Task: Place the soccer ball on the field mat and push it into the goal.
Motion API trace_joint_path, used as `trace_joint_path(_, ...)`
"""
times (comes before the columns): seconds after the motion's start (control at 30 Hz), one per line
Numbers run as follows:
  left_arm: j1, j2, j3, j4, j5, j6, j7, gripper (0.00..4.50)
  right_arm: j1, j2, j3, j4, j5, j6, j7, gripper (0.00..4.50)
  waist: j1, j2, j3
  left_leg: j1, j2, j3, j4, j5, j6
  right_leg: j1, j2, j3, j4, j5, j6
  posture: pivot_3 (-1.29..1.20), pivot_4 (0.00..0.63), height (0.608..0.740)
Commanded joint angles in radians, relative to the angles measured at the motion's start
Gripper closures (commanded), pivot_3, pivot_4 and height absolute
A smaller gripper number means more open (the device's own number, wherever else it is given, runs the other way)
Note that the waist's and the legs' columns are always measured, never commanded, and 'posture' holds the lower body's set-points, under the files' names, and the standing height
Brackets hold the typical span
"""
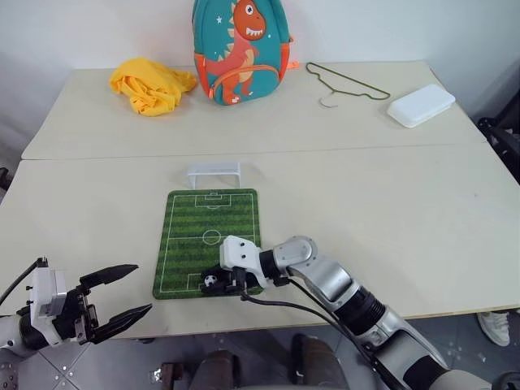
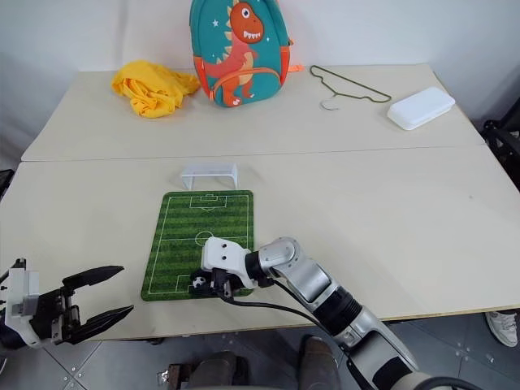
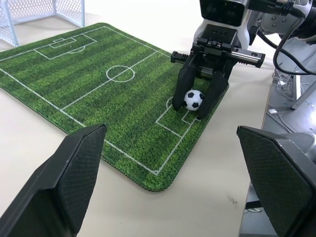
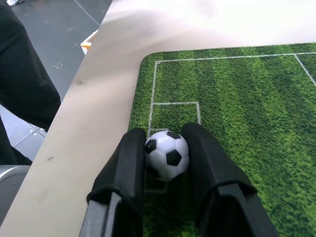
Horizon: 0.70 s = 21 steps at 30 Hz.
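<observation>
One soccer ball (image 1: 210,281), one field mat (image 1: 213,223), one goal (image 1: 214,172), one backpack (image 1: 240,50).

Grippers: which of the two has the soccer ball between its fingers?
The right gripper: the soccer ball sits between its fingers on the field mat. The left gripper hangs open over the table's near left part.

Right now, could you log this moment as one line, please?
soccer ball: on field mat, between right gripper fingers | left gripper: open, idle | goal: empty

The soccer ball (image 1: 210,281) sits on the field mat's (image 1: 195,236) near end, goal (image 1: 214,173) beyond.
</observation>
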Motion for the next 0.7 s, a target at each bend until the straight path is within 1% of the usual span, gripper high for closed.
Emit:
trace_joint_path(0.03,-0.005,-0.006,0.006,-0.021,-0.015,-0.002,0.004,0.00,-0.006,0.016,-0.031,0.001,-0.011,-0.028,-0.022,2.02,0.000,0.000,0.000,0.000,0.000,0.000,0.000,0.000,0.000,0.000,0.000,0.000,0.000,0.000,0.000,0.00,0.150,0.740)
trace_joint_path(0.17,-0.013,-0.006,0.003,-0.020,-0.015,0.001,0.005,0.00,-0.002,0.012,-0.030,-0.004,-0.014,-0.064,-0.015,0.70,0.000,0.000,0.000,0.000,0.000,0.000,0.000,0.000,0.000,0.000,0.000,0.000,0.000,0.000,0.000,0.00,0.150,0.740)
trace_joint_path(0.37,-0.020,-0.013,-0.001,-0.017,-0.013,-0.001,0.003,0.00,0.016,-0.002,-0.049,-0.047,0.024,-0.067,0.035,0.70,0.000,0.000,0.000,0.000,0.000,0.000,0.000,0.000,0.000,0.000,0.000,0.000,0.000,0.000,0.000,0.00,0.150,0.740)
trace_joint_path(0.47,-0.020,-0.020,-0.004,-0.015,-0.010,-0.005,0.000,0.00,0.025,-0.016,-0.081,-0.080,0.044,-0.092,0.049,0.70,0.001,0.000,0.000,0.000,0.000,0.000,0.000,0.000,0.000,0.000,0.000,0.000,0.000,0.000,0.000,0.00,0.150,0.740)
trace_joint_path(0.57,-0.029,-0.022,0.000,0.000,-0.009,-0.013,-0.006,0.00,0.039,-0.025,-0.141,-0.123,0.087,-0.119,0.054,0.70,0.002,0.000,0.000,0.000,0.000,0.000,0.000,0.000,0.000,0.000,0.000,0.000,0.000,0.000,0.000,0.00,0.150,0.740)
trace_joint_path(0.67,-0.033,-0.014,0.010,0.034,-0.006,-0.023,-0.024,0.00,0.070,-0.060,-0.165,-0.180,0.121,-0.121,0.087,0.70,0.003,0.000,0.000,0.000,0.000,0.000,0.000,0.000,0.000,0.000,0.000,0.000,0.000,0.000,0.000,0.00,0.150,0.740)
trace_joint_path(0.7,-0.030,-0.008,0.013,0.053,-0.001,-0.028,-0.037,0.00,0.086,-0.078,-0.164,-0.201,0.128,-0.115,0.102,0.87,0.003,0.000,0.000,0.000,0.000,0.000,0.000,0.000,0.000,0.000,0.000,0.000,0.000,0.000,0.000,0.00,0.150,0.740)
